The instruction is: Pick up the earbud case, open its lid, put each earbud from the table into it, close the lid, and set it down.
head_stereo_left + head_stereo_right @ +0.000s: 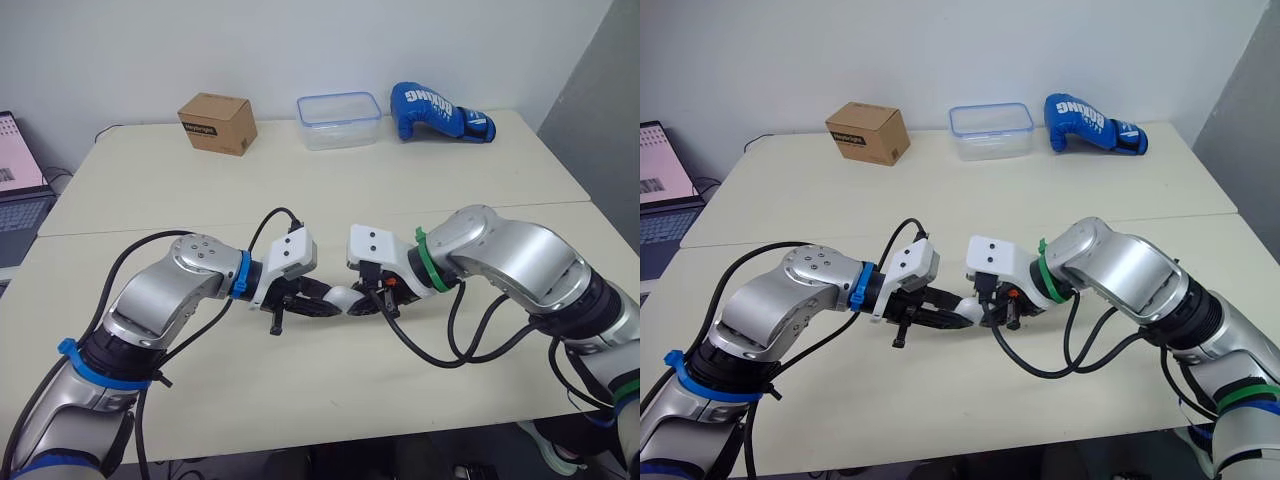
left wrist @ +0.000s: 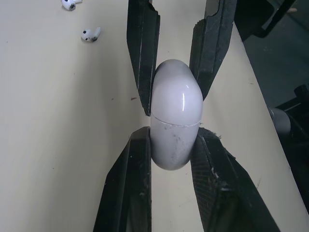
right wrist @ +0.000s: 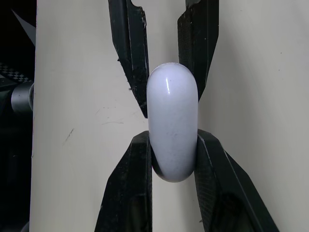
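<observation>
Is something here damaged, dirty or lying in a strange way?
Nothing broken or spilled. The shut earbud case shows small dark scuffs on the end in the left claw; the right claw grips the other end.

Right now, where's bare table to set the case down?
Free: the table between the arms and the far row of cardboard box, plastic container, boxing glove; also the near strip. Crowded: centre, where left gripper and right gripper clamp the earbud case.

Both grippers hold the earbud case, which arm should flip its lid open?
Left, probably: the left gripper clamps the shorter section of the earbud case beside its seam, likely the lid, while the right gripper holds the longer body.
</observation>
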Motion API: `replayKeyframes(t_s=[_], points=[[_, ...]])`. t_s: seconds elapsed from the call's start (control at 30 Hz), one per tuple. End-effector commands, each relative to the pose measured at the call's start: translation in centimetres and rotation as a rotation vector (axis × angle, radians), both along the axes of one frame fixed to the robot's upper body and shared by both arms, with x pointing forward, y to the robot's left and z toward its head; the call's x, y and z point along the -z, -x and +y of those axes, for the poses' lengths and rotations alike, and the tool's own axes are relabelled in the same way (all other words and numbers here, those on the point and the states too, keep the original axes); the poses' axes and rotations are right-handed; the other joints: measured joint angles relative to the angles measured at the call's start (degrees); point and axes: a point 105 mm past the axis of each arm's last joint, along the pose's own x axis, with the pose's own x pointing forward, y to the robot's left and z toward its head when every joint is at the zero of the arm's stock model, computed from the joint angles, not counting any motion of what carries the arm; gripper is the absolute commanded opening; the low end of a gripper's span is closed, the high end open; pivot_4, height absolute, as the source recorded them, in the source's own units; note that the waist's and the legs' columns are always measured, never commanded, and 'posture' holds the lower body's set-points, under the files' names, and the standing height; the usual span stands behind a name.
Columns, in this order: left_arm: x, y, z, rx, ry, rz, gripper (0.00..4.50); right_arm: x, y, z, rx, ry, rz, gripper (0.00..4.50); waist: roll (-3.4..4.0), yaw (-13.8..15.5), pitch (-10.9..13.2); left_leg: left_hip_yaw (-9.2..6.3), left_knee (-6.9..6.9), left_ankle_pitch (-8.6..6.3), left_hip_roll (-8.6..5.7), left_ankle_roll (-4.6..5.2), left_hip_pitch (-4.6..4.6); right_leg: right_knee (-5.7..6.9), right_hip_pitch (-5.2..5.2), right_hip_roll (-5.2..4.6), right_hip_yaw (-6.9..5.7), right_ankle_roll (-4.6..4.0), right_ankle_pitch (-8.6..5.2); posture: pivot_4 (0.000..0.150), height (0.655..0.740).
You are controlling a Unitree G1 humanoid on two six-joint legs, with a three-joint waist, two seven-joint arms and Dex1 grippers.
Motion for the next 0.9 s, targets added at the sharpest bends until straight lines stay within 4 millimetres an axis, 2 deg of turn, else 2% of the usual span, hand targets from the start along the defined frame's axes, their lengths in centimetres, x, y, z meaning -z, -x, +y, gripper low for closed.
replayKeyframes(t_s=[0.03, 0.37, 0.57, 0.73, 0.9], points=[[-0.7, -0.1, -0.5, 0.017, 0.026, -0.035, 0.74, -1.6, 0.0, 0.6, -0.023, -0.029, -0.059, 0.76, 0.0, 0.0, 0.0, 0.0, 0.0, 0.0, 0.0, 0.0, 0.0, 0.0, 0.0, 0.0, 0.0, 0.0, 0.0, 0.15, 0.7307], [-0.8, 0.2, -0.5, 0.013, 0.025, -0.03, 0.74, -1.7, 0.4, 0.8, -0.06, -0.045, -0.069, 0.76, 0.0, -0.01, 0.0, 0.0, 0.01, 0.0, 0.0, 0.0, 0.0, 0.01, 0.0, 0.0, 0.0, 0.0, 0.0, 0.15, 0.7307], [-1.2, 0.2, -0.3, 0.0, 0.054, -0.044, 0.74, -2.0, 0.1, 0.4, -0.047, -0.094, -0.08, 2.69, 0.0, -0.01, 0.0, 0.0, 0.01, 0.0, 0.0, 0.0, 0.0, 0.02, -0.01, 0.0, 0.0, 0.0, 0.0, 0.15, 0.7307], [-1.2, 0.5, 0.2, -0.029, 0.092, -0.055, 0.74, -3.0, 0.5, -1.0, -0.03, -0.216, -0.054, 2.69, 0.0, 0.0, 0.0, 0.01, 0.02, 0.0, -0.03, 0.0, -0.01, 0.0, 0.0, -0.03, 0.02, 0.0, 0.0, 0.15, 0.7307], [-2.3, 0.3, 0.3, -0.072, 0.334, -0.11, 0.74, -3.2, 0.6, -2.7, 0.024, -0.336, -0.04, 2.69, -0.01, 0.14, -0.01, 0.01, 0.04, 0.0, -0.01, 0.0, 0.01, 0.02, 0.02, -0.04, 0.01, -0.02, 0.01, 0.15, 0.7307]])
